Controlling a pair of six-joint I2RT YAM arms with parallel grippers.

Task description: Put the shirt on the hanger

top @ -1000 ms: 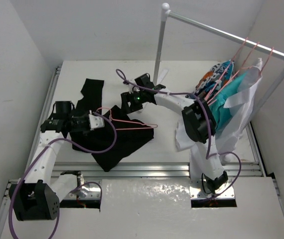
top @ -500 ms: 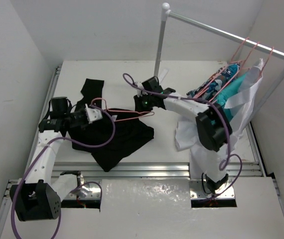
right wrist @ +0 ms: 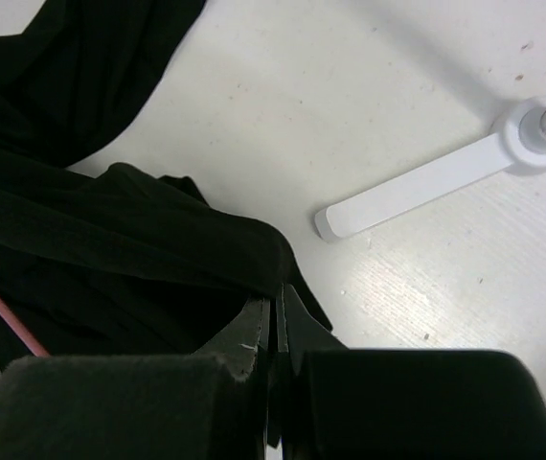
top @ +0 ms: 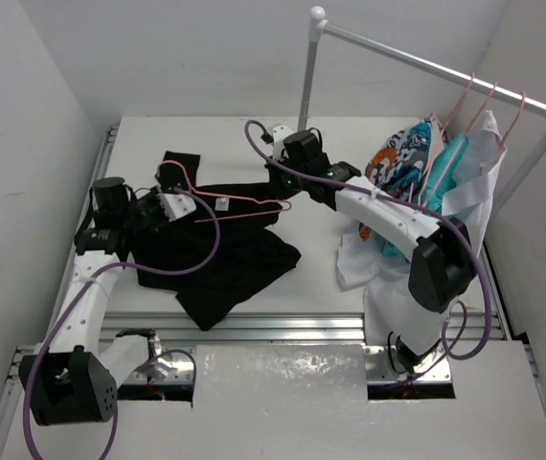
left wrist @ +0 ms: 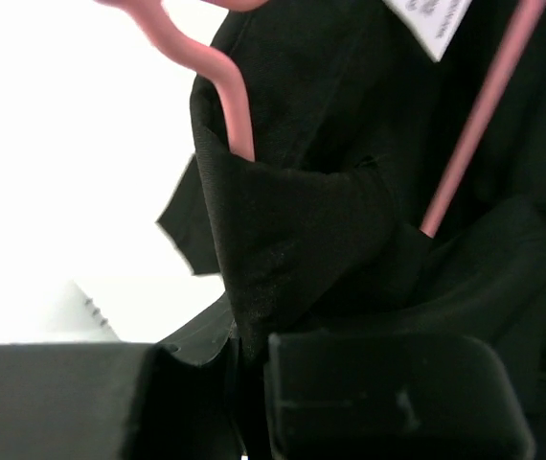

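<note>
The left arm is reaching in from the left edge of the bench (top: 369, 144), elbow bent. Its pincer (top: 168, 206) is clamping a fold of the black shirt (top: 225, 259), with the pink hanger (top: 249, 199) poking into the cloth just there. The right arm is stretching far across, and its pincer (top: 281, 182) is pinching the shirt's far edge tight. The shirt is lying over the bench's left half.

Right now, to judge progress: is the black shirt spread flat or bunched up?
Bunched up: the shirt lies crumpled in folds, with the hanger across its upper edge.
</note>
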